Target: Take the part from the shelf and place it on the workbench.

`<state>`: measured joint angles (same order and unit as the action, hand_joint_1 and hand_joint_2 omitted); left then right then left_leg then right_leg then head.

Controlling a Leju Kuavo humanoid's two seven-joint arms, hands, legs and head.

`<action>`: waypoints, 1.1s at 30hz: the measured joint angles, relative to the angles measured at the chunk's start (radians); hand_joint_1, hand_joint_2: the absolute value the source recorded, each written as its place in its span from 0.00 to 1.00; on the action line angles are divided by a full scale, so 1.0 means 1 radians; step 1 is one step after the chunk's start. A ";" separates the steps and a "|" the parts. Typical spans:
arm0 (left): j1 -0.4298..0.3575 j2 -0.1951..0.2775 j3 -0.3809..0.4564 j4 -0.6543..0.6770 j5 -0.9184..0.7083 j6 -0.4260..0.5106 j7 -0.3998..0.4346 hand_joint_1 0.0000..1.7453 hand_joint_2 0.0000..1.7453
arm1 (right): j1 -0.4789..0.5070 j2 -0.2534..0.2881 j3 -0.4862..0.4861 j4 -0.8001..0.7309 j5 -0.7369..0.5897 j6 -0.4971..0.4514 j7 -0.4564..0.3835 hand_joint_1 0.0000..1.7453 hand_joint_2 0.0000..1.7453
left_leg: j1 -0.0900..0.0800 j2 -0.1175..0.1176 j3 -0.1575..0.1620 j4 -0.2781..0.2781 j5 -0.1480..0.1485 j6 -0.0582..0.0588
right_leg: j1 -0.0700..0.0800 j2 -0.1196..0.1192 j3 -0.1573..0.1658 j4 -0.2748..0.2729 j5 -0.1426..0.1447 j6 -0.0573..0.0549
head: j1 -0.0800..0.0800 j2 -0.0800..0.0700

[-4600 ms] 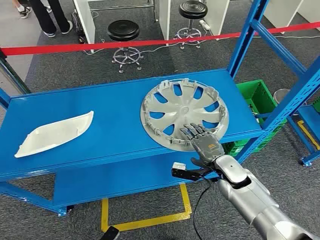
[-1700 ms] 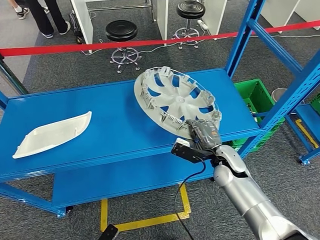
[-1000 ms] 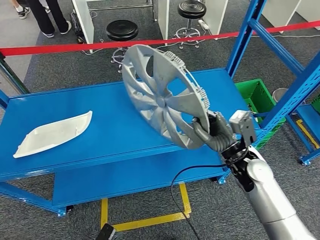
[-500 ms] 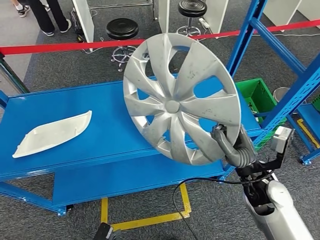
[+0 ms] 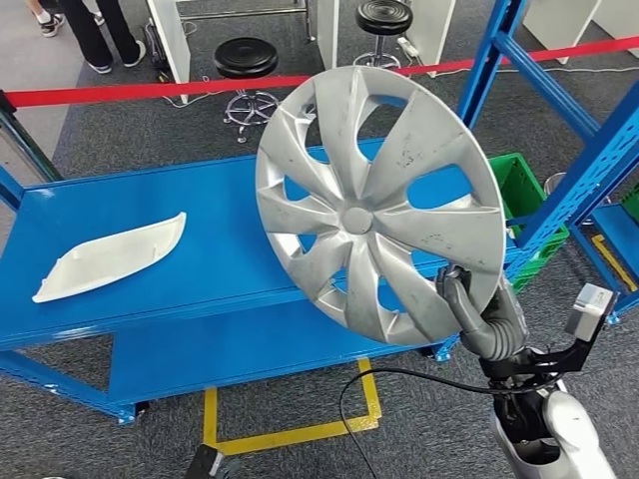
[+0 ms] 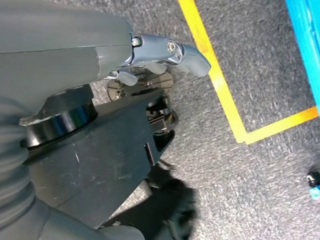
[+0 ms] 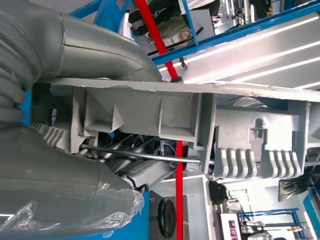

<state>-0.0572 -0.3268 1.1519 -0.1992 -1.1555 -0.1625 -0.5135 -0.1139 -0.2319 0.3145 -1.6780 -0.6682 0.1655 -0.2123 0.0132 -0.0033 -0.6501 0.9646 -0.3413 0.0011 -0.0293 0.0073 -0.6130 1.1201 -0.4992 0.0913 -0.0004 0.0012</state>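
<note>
head view | right hand (image 5: 482, 314) grips hubcap (image 5: 376, 205) rim | left hand (image 6: 151, 55) unclear | no legible writing

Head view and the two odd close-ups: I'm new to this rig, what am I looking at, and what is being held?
The wide picture is the robot's own view, looking forward and down. Its right hand grips the lower rim of a silver hubcap, lifted clear of the blue shelf and facing the camera. A white part lies on the shelf. Behind run a red tape and two stools.

The right wrist picture is shot from behind that hand: you see the hubcap's ribbed back close up.

The left wrist picture looks down at carpet and yellow floor tape; the left hand holds nothing.
</note>
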 joint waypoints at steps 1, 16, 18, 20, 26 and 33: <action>0.000 0.000 0.001 0.000 0.000 0.000 0.000 0.00 1.00 | 0.000 0.000 0.000 -0.004 0.000 -0.001 0.000 1.00 1.00 | 0.002 0.000 -0.008 0.007 0.003 -0.008 | -0.001 0.003 0.040 -0.054 0.011 0.000 | 0.000 0.000; -0.006 0.000 0.009 0.000 0.002 0.015 0.007 0.00 1.00 | 0.008 0.000 -0.010 -0.024 0.083 -0.029 -0.034 1.00 1.00 | -0.009 -0.005 0.064 0.167 -0.159 -0.023 | 0.017 0.006 -0.084 -0.074 0.128 -0.067 | -0.006 0.000; -0.010 0.000 0.010 0.000 0.004 0.018 0.011 0.00 1.00 | 0.006 0.000 -0.011 -0.025 0.097 -0.036 -0.041 1.00 1.00 | -0.017 -0.006 0.139 0.059 -0.173 -0.015 | 0.018 0.003 -0.095 -0.079 0.150 -0.058 | -0.005 0.000; -0.010 -0.001 0.012 0.000 0.005 0.019 0.014 0.00 1.00 | 0.004 0.000 -0.011 -0.025 0.102 -0.039 -0.045 1.00 1.00 | -0.024 -0.006 0.145 0.021 -0.169 -0.007 | 0.013 0.000 -0.099 -0.095 0.178 -0.044 | -0.007 0.000; -0.002 -0.001 0.016 0.000 0.005 0.020 0.017 0.00 1.00 | 0.007 0.000 -0.011 -0.025 0.106 -0.040 -0.047 1.00 1.00 | -0.022 0.000 0.088 0.009 -0.097 0.024 | 0.010 -0.001 -0.150 0.116 -0.016 -0.023 | -0.003 0.000; -0.004 -0.002 0.025 0.000 0.007 0.019 0.023 0.00 1.00 | -0.010 0.005 -0.010 -0.027 0.246 -0.088 -0.109 1.00 1.00 | -0.029 0.000 0.011 0.021 -0.029 0.007 | 0.015 0.000 0.103 -0.075 -0.006 -0.031 | -0.004 0.000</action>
<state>-0.0607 -0.3286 1.1770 -0.1991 -1.1481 -0.1434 -0.4910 -0.1244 -0.2269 0.3048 -1.7053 -0.4222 0.0779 -0.3217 -0.0155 -0.0037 -0.6394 0.9855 -0.3706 0.0078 -0.0139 0.0075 -0.5098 1.0453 -0.5048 0.0599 -0.0048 0.0011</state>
